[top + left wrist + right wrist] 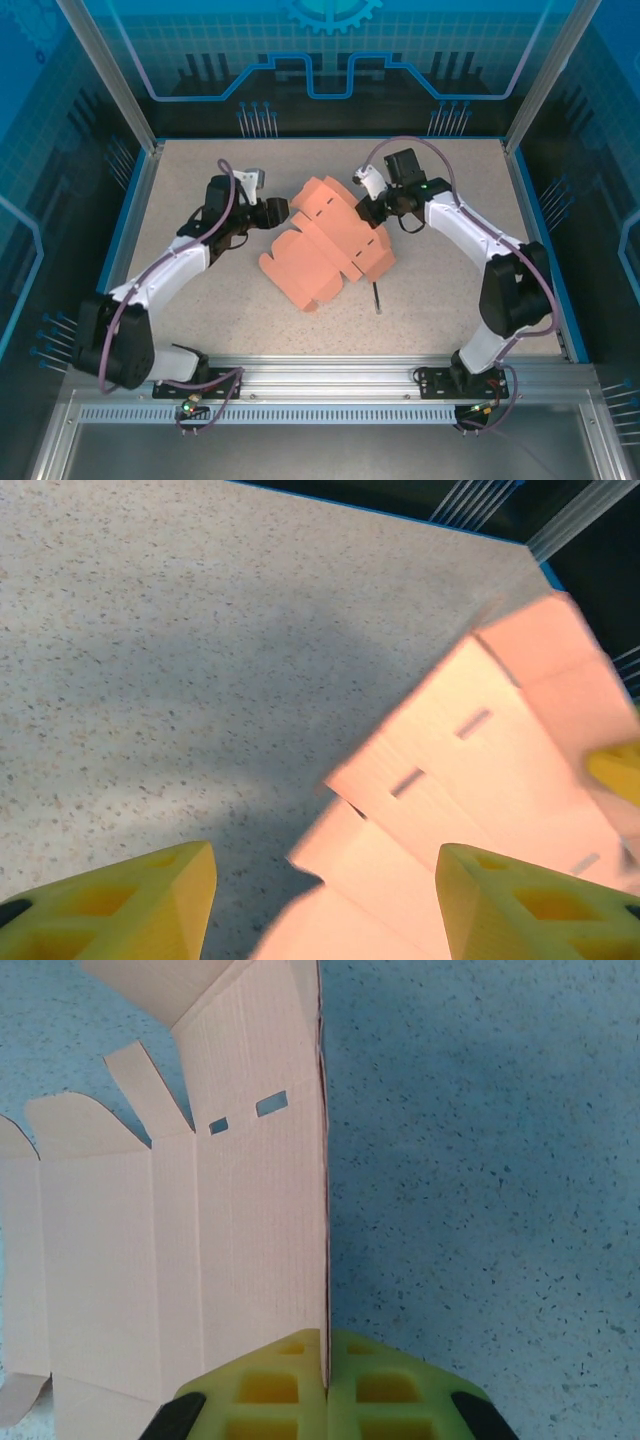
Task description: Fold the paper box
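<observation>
The paper box [325, 240] is a salmon-pink die-cut blank lying mid-table, with its far part raised off the surface. My right gripper [366, 210] is shut on the blank's right edge; in the right wrist view the panel [230, 1250] stands on edge and runs straight into the closed yellow fingers [290, 1385]. My left gripper [284, 210] is open at the blank's upper left corner. In the left wrist view its yellow fingers [140, 905] are spread wide, and the slotted pink flaps [480, 770] lie ahead of them and between them.
A thin dark stick [377, 297] lies on the speckled table [200, 300] just right of the blank's near end. Blue rails border the table on the left [130, 215] and right [545, 240]. The right gripper's yellow finger [615, 770] shows beyond the flaps.
</observation>
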{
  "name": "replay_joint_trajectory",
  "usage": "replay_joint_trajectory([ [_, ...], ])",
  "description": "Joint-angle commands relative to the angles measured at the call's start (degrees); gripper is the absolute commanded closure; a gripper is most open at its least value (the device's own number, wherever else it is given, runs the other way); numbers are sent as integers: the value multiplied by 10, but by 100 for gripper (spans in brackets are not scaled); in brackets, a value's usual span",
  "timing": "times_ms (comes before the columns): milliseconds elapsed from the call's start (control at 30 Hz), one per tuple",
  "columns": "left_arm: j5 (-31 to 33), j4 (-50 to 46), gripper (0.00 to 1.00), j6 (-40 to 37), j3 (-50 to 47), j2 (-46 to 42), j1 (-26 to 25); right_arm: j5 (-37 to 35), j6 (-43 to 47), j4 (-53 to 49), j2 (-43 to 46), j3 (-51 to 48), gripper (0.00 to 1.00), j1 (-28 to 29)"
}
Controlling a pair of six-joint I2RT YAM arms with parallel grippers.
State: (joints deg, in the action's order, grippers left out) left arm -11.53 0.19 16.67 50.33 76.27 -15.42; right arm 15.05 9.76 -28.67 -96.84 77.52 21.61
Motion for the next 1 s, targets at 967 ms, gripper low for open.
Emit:
replay_joint_trajectory([
  [967, -12, 193, 75, 73, 24, 336, -139, -76, -53, -152, -199, 191, 100, -8],
])
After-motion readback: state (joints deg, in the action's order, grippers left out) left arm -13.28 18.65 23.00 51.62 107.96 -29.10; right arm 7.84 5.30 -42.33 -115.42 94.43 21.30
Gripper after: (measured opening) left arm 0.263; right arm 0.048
